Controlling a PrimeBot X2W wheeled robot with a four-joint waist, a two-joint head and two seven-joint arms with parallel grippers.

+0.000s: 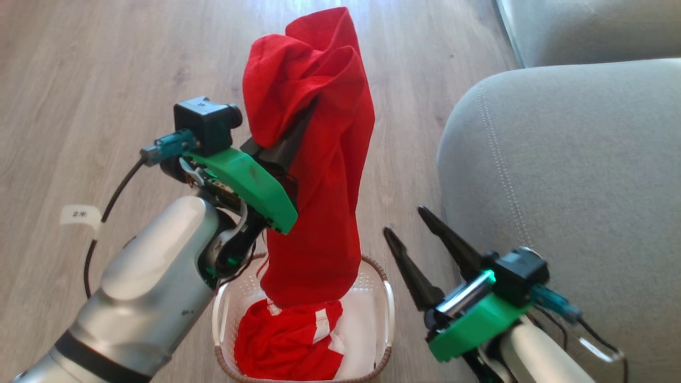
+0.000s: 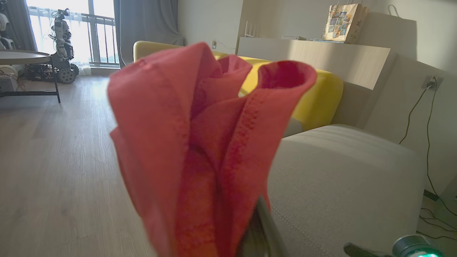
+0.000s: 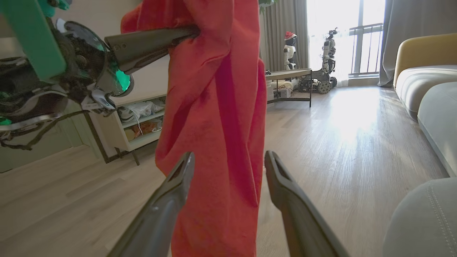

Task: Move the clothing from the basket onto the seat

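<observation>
Above the basket (image 1: 380, 276), in the head view, the left gripper (image 1: 290, 141) is pinched shut on a red garment (image 1: 314, 175). The garment's lower end hangs at the basket's mouth, over more red-and-white clothing (image 1: 287, 346). The right gripper (image 1: 403, 219) stands wide and empty beside the grey seat (image 1: 574, 175). In the left wrist view, bunched cloth hides the grip. In the right wrist view, the garment hangs beyond the spread right gripper. Best to lift until the cloth clears the basket, then swing right over the seat.

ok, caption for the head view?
Left gripper holds up a red garment over the basket; right gripper open beside the seat.
</observation>
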